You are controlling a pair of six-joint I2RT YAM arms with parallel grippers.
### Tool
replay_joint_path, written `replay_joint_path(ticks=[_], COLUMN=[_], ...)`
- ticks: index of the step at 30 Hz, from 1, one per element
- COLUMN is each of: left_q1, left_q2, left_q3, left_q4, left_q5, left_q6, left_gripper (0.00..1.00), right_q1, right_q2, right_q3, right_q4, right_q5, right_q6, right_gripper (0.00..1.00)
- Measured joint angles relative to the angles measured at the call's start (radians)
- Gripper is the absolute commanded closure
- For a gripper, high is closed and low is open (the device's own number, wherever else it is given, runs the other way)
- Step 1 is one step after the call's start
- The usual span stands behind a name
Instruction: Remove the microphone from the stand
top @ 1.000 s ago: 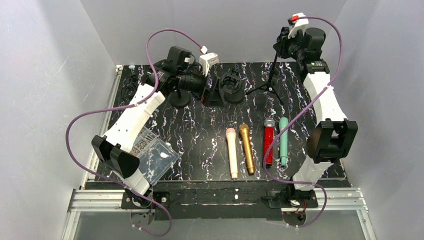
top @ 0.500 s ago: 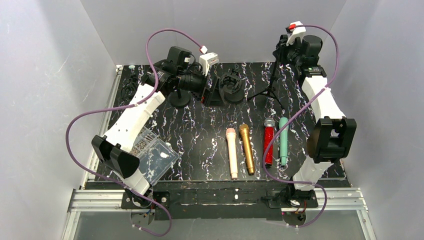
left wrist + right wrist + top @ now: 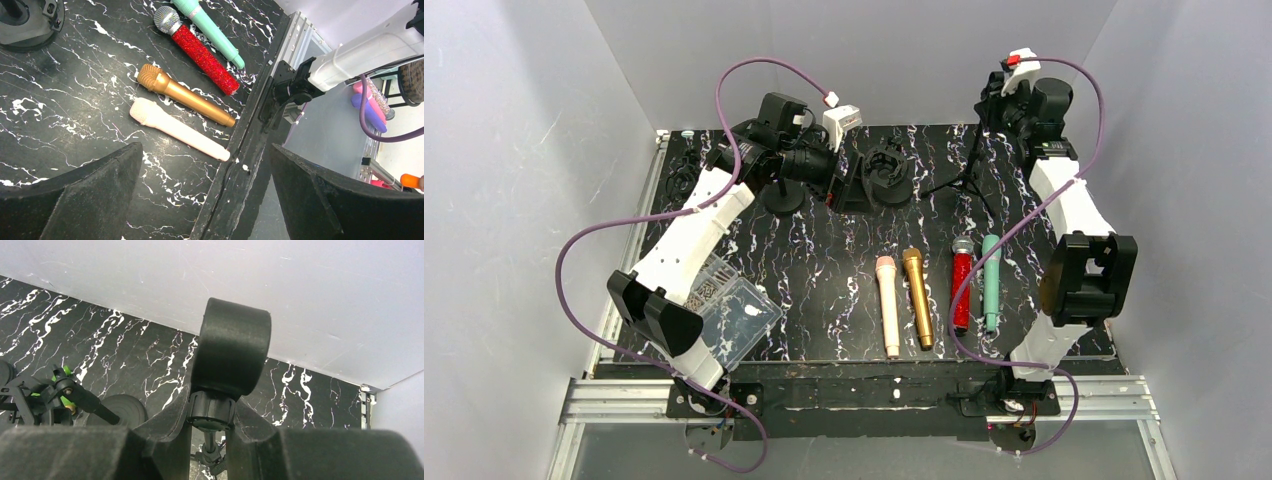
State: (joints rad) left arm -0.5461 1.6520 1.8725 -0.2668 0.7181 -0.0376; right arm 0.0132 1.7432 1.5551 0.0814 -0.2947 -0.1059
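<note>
A black tripod stand (image 3: 967,160) rises at the back right of the marble table. My right gripper (image 3: 1002,100) (image 3: 210,425) is shut on the stand's knurled collar (image 3: 211,410), just under its black cylindrical holder (image 3: 232,347). I cannot tell whether a microphone sits in that holder. Several microphones lie flat near the front: pink (image 3: 888,305) (image 3: 177,129), gold (image 3: 918,298) (image 3: 185,95), red (image 3: 962,285) (image 3: 200,50) and mint (image 3: 990,283) (image 3: 210,27). My left gripper (image 3: 849,185) (image 3: 204,147) hangs open and empty at the back centre.
A round-base stand (image 3: 784,195) and a second black stand with a holder (image 3: 889,170) are at the back, close to my left gripper. A clear plastic box (image 3: 729,315) lies front left. The table's front rail (image 3: 250,130) borders the microphones. White walls enclose three sides.
My right wrist has shifted slightly at the top of the tripod stand while staying shut on it. The left arm and the microphones on the table have not moved.
</note>
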Motion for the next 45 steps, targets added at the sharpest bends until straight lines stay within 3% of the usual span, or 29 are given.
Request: replay_joint_path(ticks=[21,45], left_q1=[0.000,0.001], left_q2=[0.000,0.000], left_q3=[-0.003,-0.015], left_q4=[0.002,0.003], left_q5=[0.005,0.006], left_q6=[0.000,0.001], left_gripper=[0.02,0.01], right_q1=[-0.037,-0.038], right_q2=[-0.049,-0.057], right_q3=[-0.163,-0.243], right_q4=[0.206,0.338], right_q5=[-0.023,-0.030], right_q6=[0.032,0.032], right_gripper=[0.99,0.99])
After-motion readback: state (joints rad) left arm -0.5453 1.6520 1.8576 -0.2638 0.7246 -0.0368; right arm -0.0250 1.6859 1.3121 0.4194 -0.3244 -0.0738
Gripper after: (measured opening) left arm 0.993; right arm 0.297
